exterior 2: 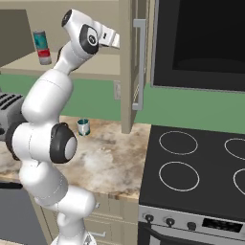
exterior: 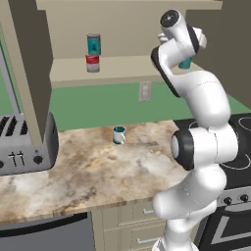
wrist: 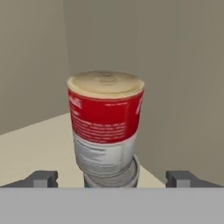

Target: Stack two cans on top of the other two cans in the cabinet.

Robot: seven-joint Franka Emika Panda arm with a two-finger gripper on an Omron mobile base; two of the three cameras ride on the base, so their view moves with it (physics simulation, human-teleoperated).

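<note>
Two stacks now stand on the cabinet (exterior: 29, 73) shelf. Upper left of the left base view: teal can (exterior: 93, 43) sitting on a red can (exterior: 92, 63), mid-shelf, well away from the arm. Second stack shows in the hand view: red-and-white can (wrist: 105, 127) centre frame, upright, resting on the grey rim of a lower can (wrist: 114, 177) whose label is mostly hidden; a bit of teal peeks behind the arm at upper right of the left base view.

Gripper (wrist: 111, 179): fingers (wrist: 41, 178) spread wide at the two bottom corners of the hand view, well clear of the can on either side, gripping nothing. Judged: the last can is set down and let go, with only the pull-out left.

Risks:
- Top can looks slightly offset on the lower rim; a brush from a finger on the way out could tip it off.
- Pulling back at a slant rather than straight would drag one finger across the label.
- Stack sits close to the cabinet's back corner; a knocked can could bounce off the wall and roll along the shelf.

Room: open shelf to frame left of the stack, wall close on frame right. Below, the countertop (exterior: 98, 166) carries a mug (exterior: 118, 135) and toaster (exterior: 24, 144), both clear of the arm.
</note>
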